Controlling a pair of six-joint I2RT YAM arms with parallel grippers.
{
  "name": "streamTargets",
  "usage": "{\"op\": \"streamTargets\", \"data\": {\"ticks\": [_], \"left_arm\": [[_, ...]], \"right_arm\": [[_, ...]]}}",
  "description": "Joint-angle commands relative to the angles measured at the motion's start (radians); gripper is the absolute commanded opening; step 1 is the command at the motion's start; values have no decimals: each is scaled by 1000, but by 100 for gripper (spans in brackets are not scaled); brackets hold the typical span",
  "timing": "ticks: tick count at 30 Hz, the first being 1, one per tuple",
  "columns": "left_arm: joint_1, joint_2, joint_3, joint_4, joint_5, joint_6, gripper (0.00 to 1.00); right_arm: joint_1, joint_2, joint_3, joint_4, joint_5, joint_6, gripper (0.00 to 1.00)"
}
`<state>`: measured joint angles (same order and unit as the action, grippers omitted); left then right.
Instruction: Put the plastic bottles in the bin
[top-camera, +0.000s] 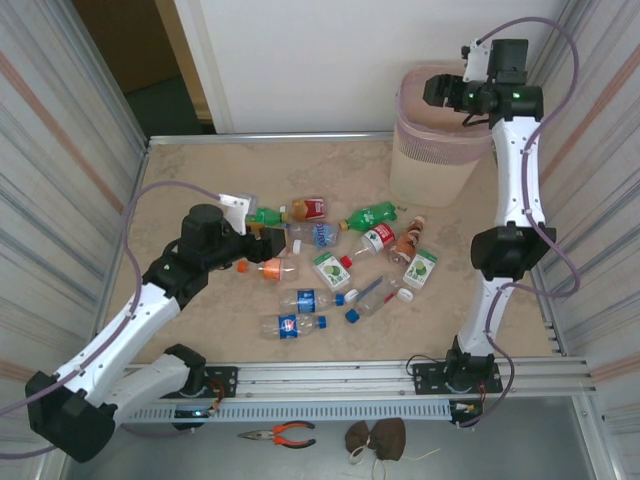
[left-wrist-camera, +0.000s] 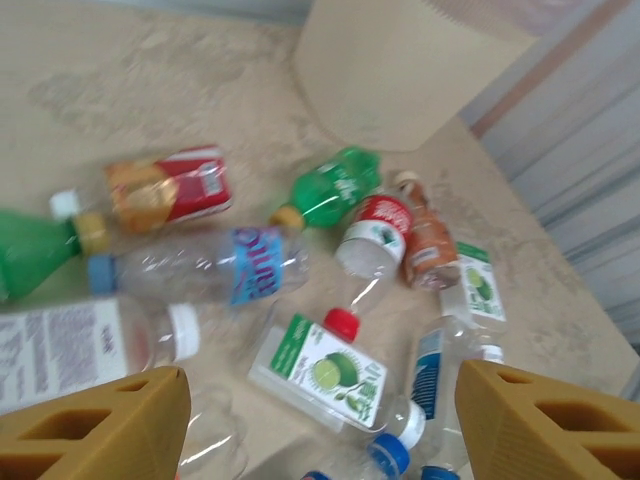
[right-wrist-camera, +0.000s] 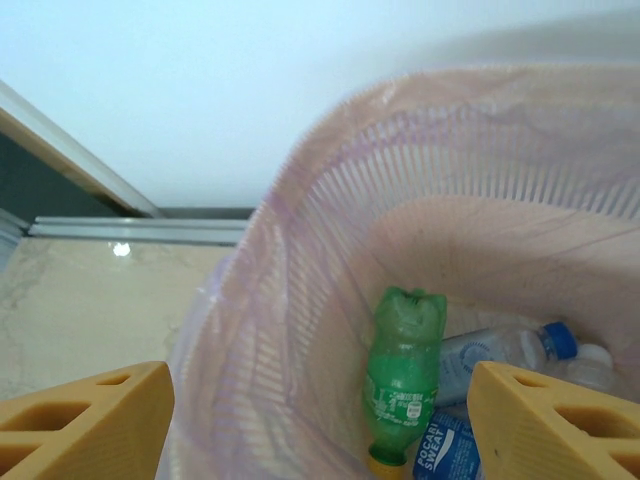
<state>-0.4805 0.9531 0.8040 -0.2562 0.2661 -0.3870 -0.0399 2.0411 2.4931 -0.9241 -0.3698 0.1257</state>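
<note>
Several plastic bottles lie scattered mid-table, among them a green one (top-camera: 370, 214), a red-labelled one (top-camera: 308, 209) and a lime-labelled one (top-camera: 330, 270). My left gripper (top-camera: 258, 232) hovers at the left edge of this cluster. It is open and empty (left-wrist-camera: 320, 430), with the lime-labelled bottle (left-wrist-camera: 325, 372) below the gap between its jaws. My right gripper (top-camera: 437, 90) hangs open over the pale pink bin (top-camera: 432, 160) and holds nothing (right-wrist-camera: 320, 420). Inside the bin (right-wrist-camera: 290, 300) lie a green bottle (right-wrist-camera: 405, 385), a clear blue-capped bottle (right-wrist-camera: 500, 350) and a blue Pocari Sweat bottle (right-wrist-camera: 445, 450).
Orange-handled pliers (top-camera: 280, 434) and a brown cloth lump (top-camera: 377, 438) lie in front of the base rail (top-camera: 330, 380). Corrugated walls close in both sides of the table. The bin stands in the far right corner.
</note>
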Motion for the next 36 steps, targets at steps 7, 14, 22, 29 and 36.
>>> {"op": "streamTargets", "data": {"ticks": [7, 14, 22, 29, 36], "left_arm": [[117, 55, 10, -188, -161, -369, 70], [213, 115, -33, -285, -186, -671, 68], [337, 185, -128, -202, -72, -829, 60], [386, 291, -155, -99, 24, -881, 57], [391, 380, -166, -24, 75, -938, 56]], "right_arm": [[36, -224, -126, 25, 50, -10, 76], [73, -362, -294, 63, 85, -23, 76], [94, -488, -470, 102, 118, -24, 76], [94, -548, -555, 120, 131, -21, 76], [95, -571, -579, 120, 138, -23, 76]]}}
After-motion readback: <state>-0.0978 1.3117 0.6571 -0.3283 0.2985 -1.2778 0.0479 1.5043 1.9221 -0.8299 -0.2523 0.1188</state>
